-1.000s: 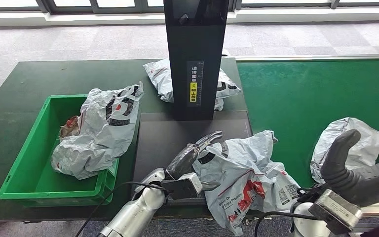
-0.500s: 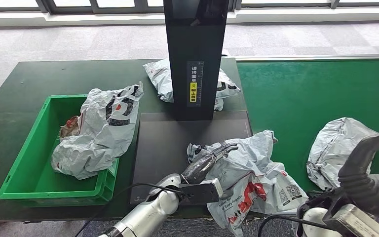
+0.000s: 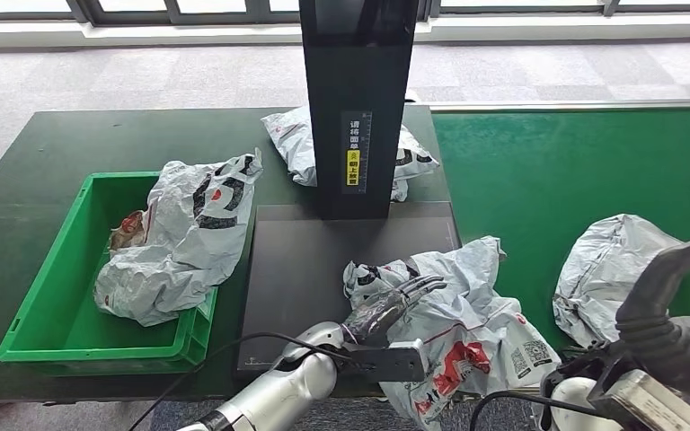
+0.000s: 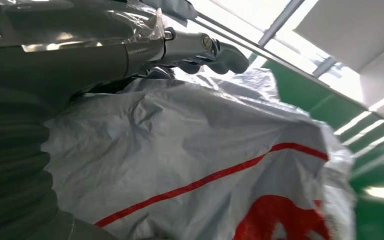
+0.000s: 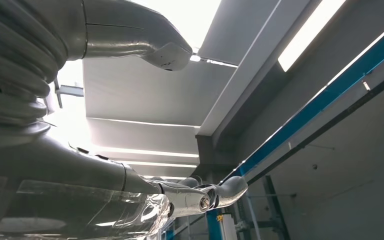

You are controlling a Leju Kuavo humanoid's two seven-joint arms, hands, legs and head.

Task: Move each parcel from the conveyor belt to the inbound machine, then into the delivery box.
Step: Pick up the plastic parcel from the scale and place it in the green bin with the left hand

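A crumpled grey parcel with red print (image 3: pixel 481 319) lies half on the dark scanner plate (image 3: pixel 296 260) of the inbound machine and half on the green conveyor belt (image 3: pixel 548 171). My left hand (image 3: pixel 393 305) rests on its near-left part with fingers stretched out, gripping nothing. The left wrist view has that hand (image 4: pixel 130 55) lying over the grey parcel (image 4: pixel 205 165). A second grey parcel (image 3: pixel 606 269) sits on the belt at the right. Just beside it my right hand (image 3: pixel 669 310) hovers open, palm up, thumb raised. The right wrist view has the right hand (image 5: pixel 80 165) against the ceiling, holding nothing.
A green delivery box (image 3: pixel 45 296) stands at the left with a grey parcel (image 3: pixel 184 233) draped over its right wall. The machine's black post (image 3: pixel 355 108) rises behind the plate, with another parcel (image 3: pixel 292 144) behind it. Cables hang at the table's front edge.
My left hand has slid right, off the plate and onto the red-printed parcel, which crumpled and shifted a little. My right hand moved slightly to the right, then stayed still.
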